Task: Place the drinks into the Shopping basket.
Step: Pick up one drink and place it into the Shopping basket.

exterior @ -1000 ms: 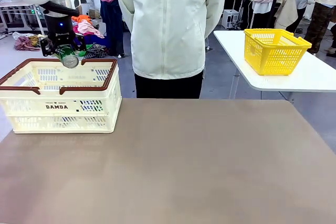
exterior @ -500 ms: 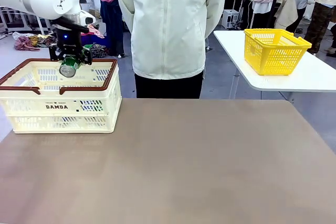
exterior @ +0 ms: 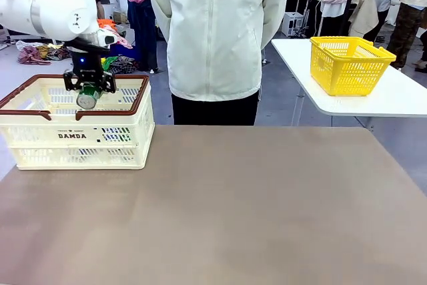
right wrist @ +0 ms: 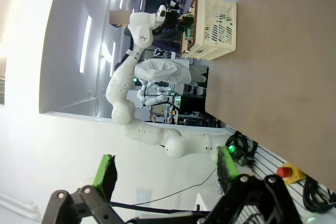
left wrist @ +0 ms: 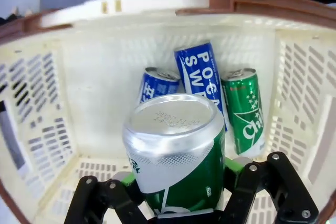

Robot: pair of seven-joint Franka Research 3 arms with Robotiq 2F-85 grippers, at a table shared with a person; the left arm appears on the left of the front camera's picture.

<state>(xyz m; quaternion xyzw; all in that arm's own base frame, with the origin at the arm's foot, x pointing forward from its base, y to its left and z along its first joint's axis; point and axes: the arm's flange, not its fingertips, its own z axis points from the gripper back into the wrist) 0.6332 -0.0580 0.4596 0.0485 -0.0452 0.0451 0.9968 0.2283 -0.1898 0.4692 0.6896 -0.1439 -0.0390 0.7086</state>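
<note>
At the tabletop's (exterior: pixel 233 218) left end, the left gripper (exterior: pixel 87 91) hangs inside the rim of the DAMDA shopping basket (exterior: pixel 40 139), jaws clamped on a silver-and-green can (left wrist: pixel 176 153). Under it on the basket floor lie two blue cans (left wrist: pixel 157 85) and a green can (left wrist: pixel 244 108), side by side. The right gripper (right wrist: pixel 165 174) is well away from the basket, jaws wide and holding nothing.
</note>
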